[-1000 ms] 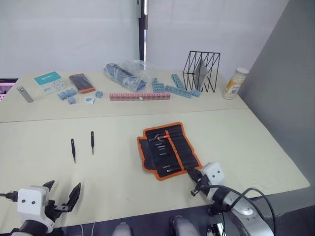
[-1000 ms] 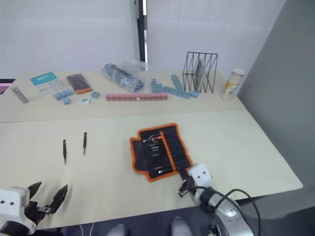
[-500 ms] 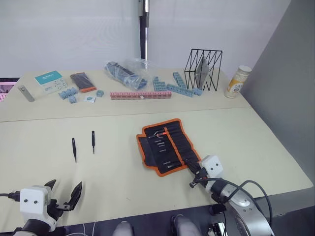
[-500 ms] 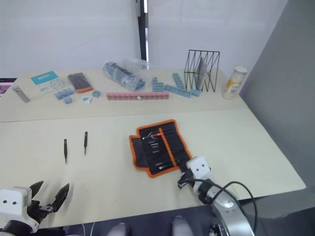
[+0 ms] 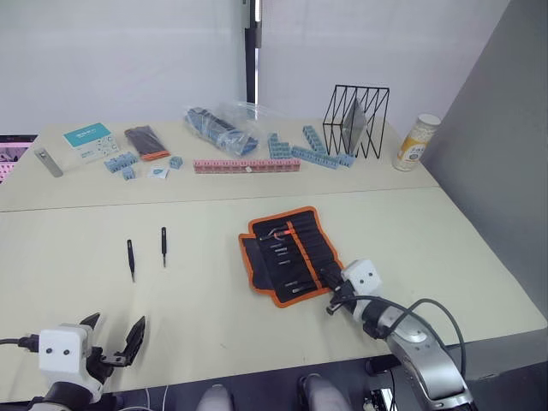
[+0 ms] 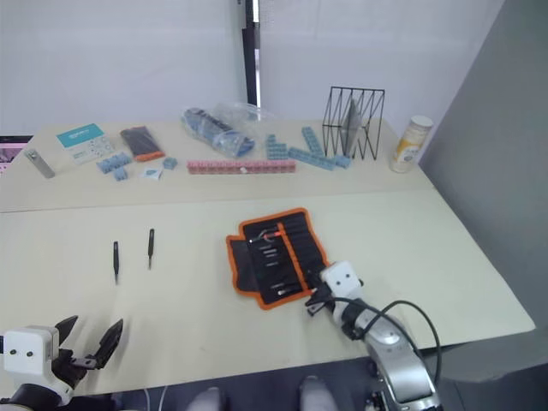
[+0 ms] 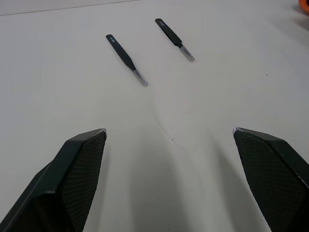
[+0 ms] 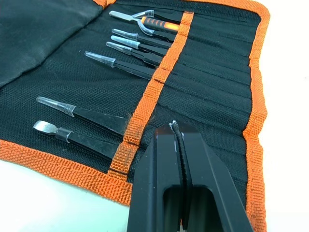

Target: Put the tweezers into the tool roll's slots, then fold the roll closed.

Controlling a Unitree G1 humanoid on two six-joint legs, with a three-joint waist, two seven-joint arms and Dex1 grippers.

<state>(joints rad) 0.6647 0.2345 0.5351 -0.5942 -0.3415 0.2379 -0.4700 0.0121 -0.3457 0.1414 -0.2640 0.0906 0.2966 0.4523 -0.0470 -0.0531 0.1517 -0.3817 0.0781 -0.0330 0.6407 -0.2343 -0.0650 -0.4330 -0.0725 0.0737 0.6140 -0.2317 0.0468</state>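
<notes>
Two black fingers of my right gripper (image 8: 176, 126) are pressed together, with nothing showing between the tips but their own pale, worn ends. I think they hold nothing, but I cannot tell for sure. The tips sit over the near edge of the tool roll (image 5: 291, 253), right by its orange strip.

My left gripper (image 5: 111, 342) is spread wide with nothing in it. It hangs low at the near left of the counter (image 5: 428, 231), well apart from the roll.

The roll lies open and flat in the middle of the counter. Some tools are already tucked into the slots (image 8: 145, 72). Two tweezers (image 5: 146, 253) lie side by side on the bare counter, left of the roll. So I think the job is about half done. Those two must go in, and the roll is not yet folded.

My right wrist view shows the tools in the roll up close, with clear caps on their tips. The head views show them as tiny lines. My left wrist view shows the two loose tweezers ahead of my left gripper.
</notes>
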